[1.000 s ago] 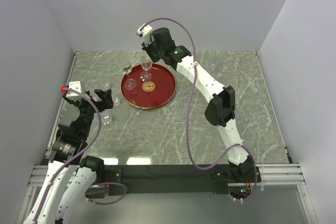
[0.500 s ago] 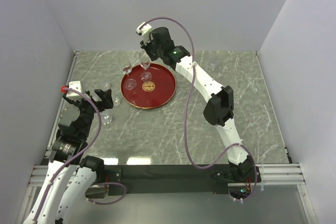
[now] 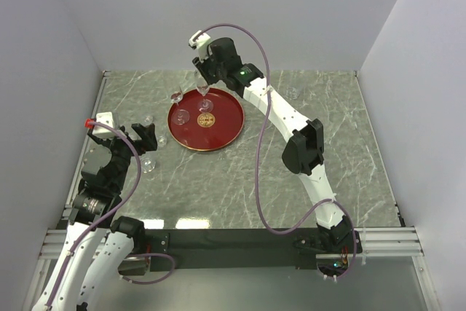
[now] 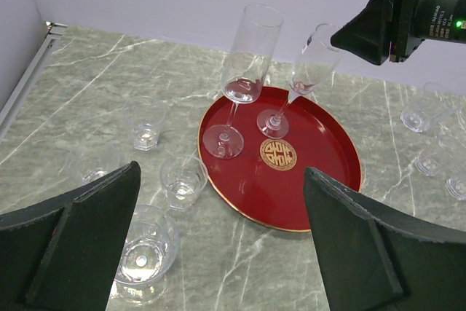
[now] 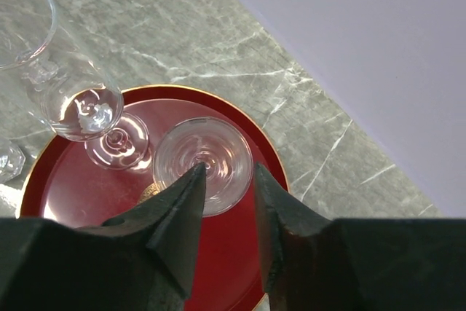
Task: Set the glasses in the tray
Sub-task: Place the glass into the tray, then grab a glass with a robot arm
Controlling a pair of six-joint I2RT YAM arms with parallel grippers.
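Glasses (image 4: 251, 49): two stemmed stand in the tray (image 4: 320, 180); four short tumblers (image 4: 182, 178) on the desk (image 4: 87, 71) to its left — three more at its right.
Right hand (image 5: 227, 172): fingers (image 5: 175, 216) narrowly apart at one stemmed glass (image 5: 204, 154) rim; grip cannot be told.
Left hand (image 4: 222, 172): spread wide, empty.

Left arm (image 3: 98, 180) folded low, lower left of frame. Left pincer (image 3: 145, 136) spread wide. Right arm (image 3: 295, 125) stretched long toward upper centre. Right pincer (image 3: 204, 84) points mostly left, fingers (image 5: 171, 216) parted by a narrow gap.
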